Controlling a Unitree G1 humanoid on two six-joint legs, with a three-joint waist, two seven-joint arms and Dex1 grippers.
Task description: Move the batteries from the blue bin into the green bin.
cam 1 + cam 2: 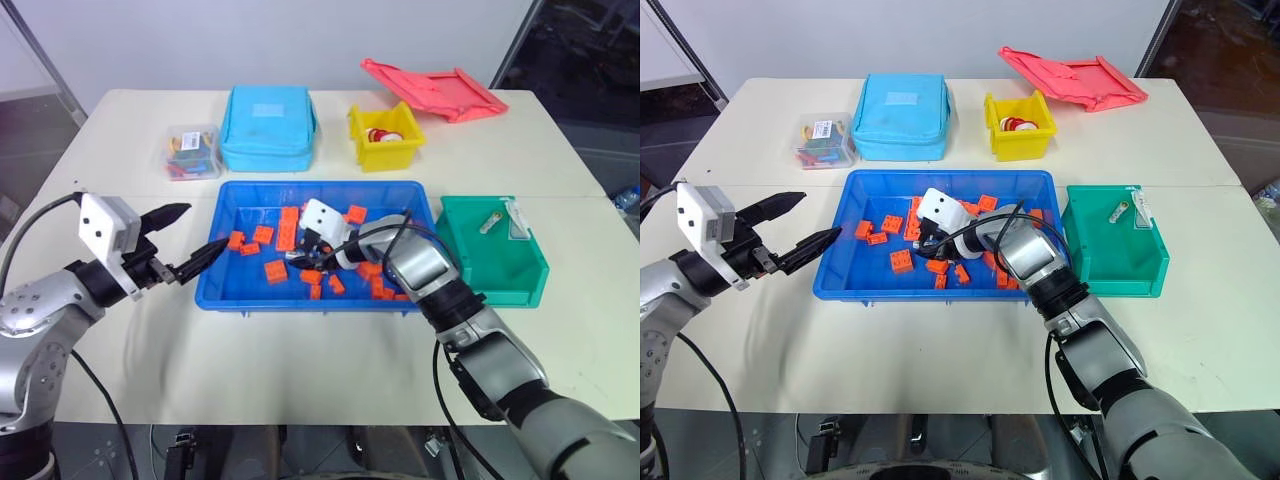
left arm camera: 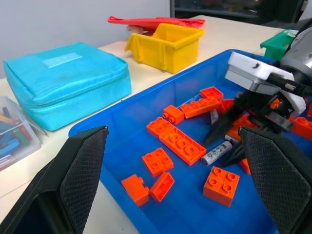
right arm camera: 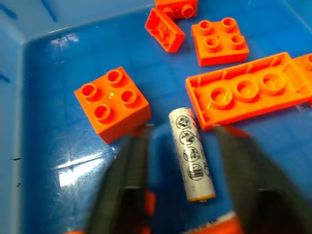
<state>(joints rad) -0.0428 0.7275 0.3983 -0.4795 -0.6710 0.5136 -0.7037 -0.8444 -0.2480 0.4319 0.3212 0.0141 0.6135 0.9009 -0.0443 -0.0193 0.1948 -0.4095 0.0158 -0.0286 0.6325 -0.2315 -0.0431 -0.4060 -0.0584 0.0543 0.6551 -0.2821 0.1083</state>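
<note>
Right tool (image 3: 178,170) down inside the large shallow bright-blue plastic tray (image 1: 225,290), black fingers (image 3: 124,180) blurred and set either side of a slim silvery-white battery with dark markings (image 3: 191,155); a gap shows on both sides, so not yet clamped, and whether closing at this instant cannot be told. Battery flat on the tray floor, near the middle, lying loose near a square orange four-stud building block (image 3: 112,103) at its 8 o'clock and a long orange plate (image 3: 256,87) by its end at about 11 o'clock. Left tool (image 1: 172,245) spread open, holding nothing, level just off the tray's 9 o'clock rim above the pale worktop (image 1: 300,350). Teal-green sloped-front plastic bin (image 1: 495,275) beside the tray at 3 o'clock, with at least one battery (image 1: 490,222) already lying inside. Risks, as a judgement: a round, smooth cylinder likely to roll or squirt out if pinched off-centre; a finger likely to catch the long plate or the square block and drag it along, or nip a block together with the battery; a grip near one end likely to let it tilt and drop during the carry across the tray rim.
</note>
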